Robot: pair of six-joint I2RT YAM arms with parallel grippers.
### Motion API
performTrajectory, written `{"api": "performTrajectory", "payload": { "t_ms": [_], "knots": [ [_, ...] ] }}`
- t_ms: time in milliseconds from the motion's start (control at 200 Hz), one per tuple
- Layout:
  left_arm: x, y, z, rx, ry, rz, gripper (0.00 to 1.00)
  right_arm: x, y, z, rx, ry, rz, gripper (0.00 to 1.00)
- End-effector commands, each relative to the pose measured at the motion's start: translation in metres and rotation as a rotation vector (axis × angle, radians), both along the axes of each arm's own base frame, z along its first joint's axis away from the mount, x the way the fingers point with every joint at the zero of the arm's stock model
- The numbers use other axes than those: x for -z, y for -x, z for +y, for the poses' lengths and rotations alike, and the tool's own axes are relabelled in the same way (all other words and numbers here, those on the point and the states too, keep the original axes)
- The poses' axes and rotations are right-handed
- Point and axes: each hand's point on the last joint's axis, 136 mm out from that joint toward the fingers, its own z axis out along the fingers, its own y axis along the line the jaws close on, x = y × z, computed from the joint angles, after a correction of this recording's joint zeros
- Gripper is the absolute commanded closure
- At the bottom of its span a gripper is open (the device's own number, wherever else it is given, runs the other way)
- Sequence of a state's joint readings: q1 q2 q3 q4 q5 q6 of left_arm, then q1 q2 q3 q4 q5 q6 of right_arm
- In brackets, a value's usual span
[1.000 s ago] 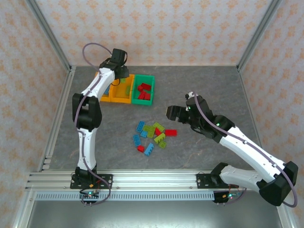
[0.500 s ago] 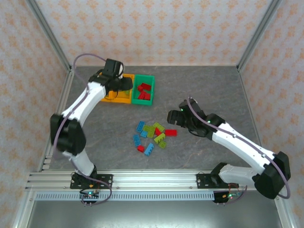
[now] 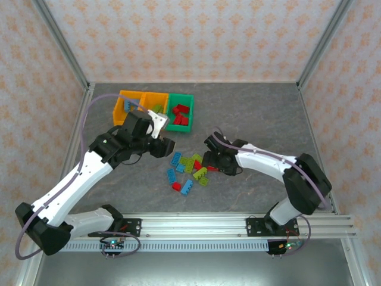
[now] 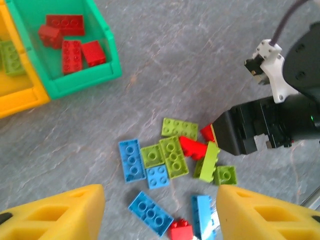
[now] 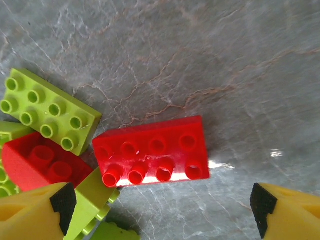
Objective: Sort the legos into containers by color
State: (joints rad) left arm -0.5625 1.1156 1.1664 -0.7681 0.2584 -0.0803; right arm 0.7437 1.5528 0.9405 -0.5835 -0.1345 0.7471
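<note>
— What does it all sit on?
— A grey table (image 3: 256,107) veined like stone. The right wrist view catches one small glint of light on it.

— And the room?
— Pale walls (image 3: 196,36) printed with orange flowers close it in at the back and both sides. Metal posts (image 3: 62,42) run up the far corners, and a metal rail (image 3: 196,223) along the near edge carries both arm bases.

— Where are the bins?
— The bins (image 3: 156,93) stand far left on the table, joined in a row: two orange-yellow, then the green bin (image 4: 80,82) on the right. Red bricks (image 4: 70,42) lie in the green one, lime in the middle one and blue in the leftmost.

— The loose legos?
— The legos (image 3: 190,170) lie in a scatter mid-table, blue, lime and red, some touching.

— The claws?
— The left claw (image 3: 164,146) hangs between the bins and the scatter, with its fingers apart and nothing in them. The right claw (image 3: 213,161) is low at the scatter's right edge, fingers wide apart. A red brick (image 5: 155,152) lies flat, studs up, just ahead of the right claw's tips and ungripped, with a lime brick (image 5: 47,112) just beside it.
</note>
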Motion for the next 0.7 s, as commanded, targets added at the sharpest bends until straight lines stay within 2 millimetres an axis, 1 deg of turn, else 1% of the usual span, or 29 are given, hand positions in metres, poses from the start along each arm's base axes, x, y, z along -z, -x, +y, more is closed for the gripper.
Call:
{"api": "performTrajectory", "payload": {
  "t_ms": [0, 80, 215, 405, 480, 566, 611, 696],
  "knots": [
    [0.016, 0.011, 0.011, 0.044, -0.098, 0.024, 0.38, 0.0, -0.007, 0.007, -0.032, 0.041, -0.017, 0.09],
    [0.018, 0.012, 0.012, 0.054, -0.114, 0.04, 0.37, 0.01, -0.007, 0.002, -0.027, 0.087, -0.002, 0.1],
    [0.018, 0.01, 0.018, 0.043, -0.14, 0.014, 0.36, 0.022, -0.006, 0.001, -0.044, 0.116, 0.018, 0.11],
    [0.022, 0.01, 0.026, 0.014, -0.167, 0.003, 0.36, 0.035, -0.005, -0.005, -0.028, 0.154, 0.036, 0.26],
    [0.024, 0.01, 0.029, 0.006, -0.18, 0.003, 0.36, 0.037, -0.004, -0.003, -0.028, 0.145, 0.042, 0.29],
    [0.023, 0.009, 0.03, 0.001, -0.182, -0.002, 0.36, 0.037, -0.005, -0.003, -0.032, 0.147, 0.041, 0.38],
    [0.023, 0.01, 0.029, 0.005, -0.18, -0.003, 0.36, 0.034, -0.005, -0.004, -0.031, 0.15, 0.033, 0.41],
    [0.021, 0.011, 0.03, 0.006, -0.177, -0.013, 0.33, 0.026, -0.007, -0.009, -0.027, 0.16, 0.004, 0.43]
  ]
}}
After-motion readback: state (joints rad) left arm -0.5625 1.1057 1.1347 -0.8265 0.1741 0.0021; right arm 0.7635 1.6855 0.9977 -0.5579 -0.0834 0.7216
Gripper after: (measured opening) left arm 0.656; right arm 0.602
